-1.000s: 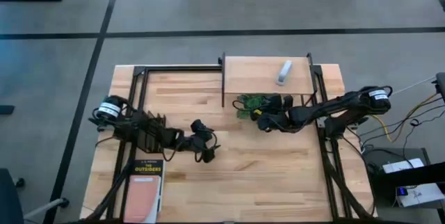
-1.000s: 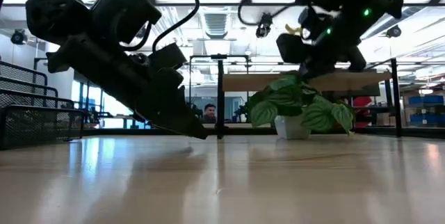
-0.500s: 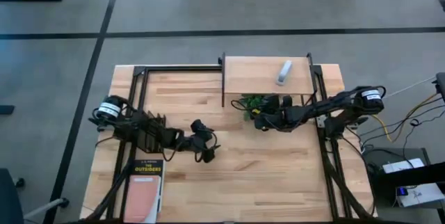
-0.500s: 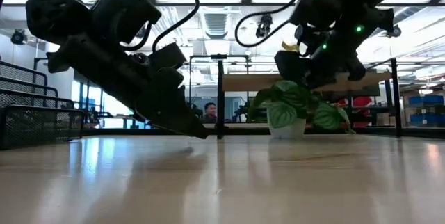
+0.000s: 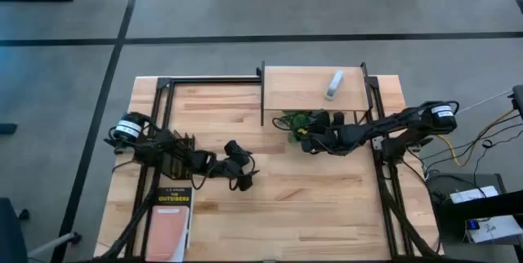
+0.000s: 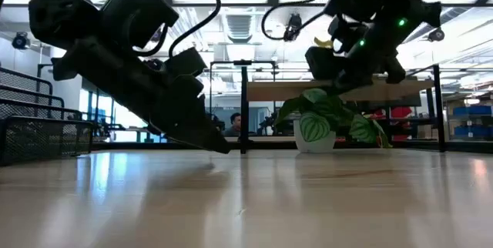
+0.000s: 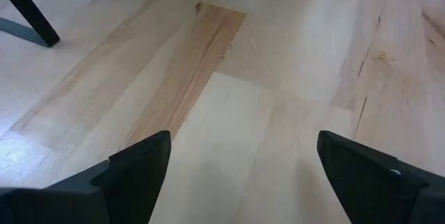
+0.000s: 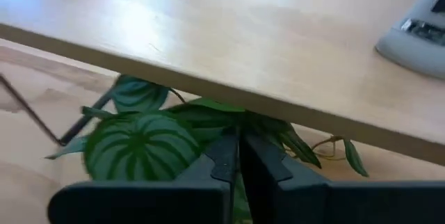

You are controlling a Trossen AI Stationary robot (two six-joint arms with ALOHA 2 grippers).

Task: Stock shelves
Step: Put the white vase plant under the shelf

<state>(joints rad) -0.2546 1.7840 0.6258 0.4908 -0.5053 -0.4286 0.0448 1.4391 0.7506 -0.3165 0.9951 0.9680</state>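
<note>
The butcher-block table (image 5: 327,206) carries the riser shelf (image 5: 298,89) at its far edge, a grey stapler (image 5: 333,84) on top. The left gripper (image 5: 243,178) rests mid-table, fingers spread wide. The right gripper (image 5: 299,135) pinches a potted plant (image 6: 330,121) at the shelf's front edge.

The shelf (image 5: 306,88), a light wood rectangular board on thin black metal legs, is set upright at the far edge of the table, toward the right side. A small grey object (image 5: 333,84) is laid on its top, near the right end. A potted plant (image 6: 323,121) with striped green leaves in a white pot is seen at its front edge, partly tucked under the board. The board's underside edge is seen just above the leaves (image 8: 149,140).
</note>
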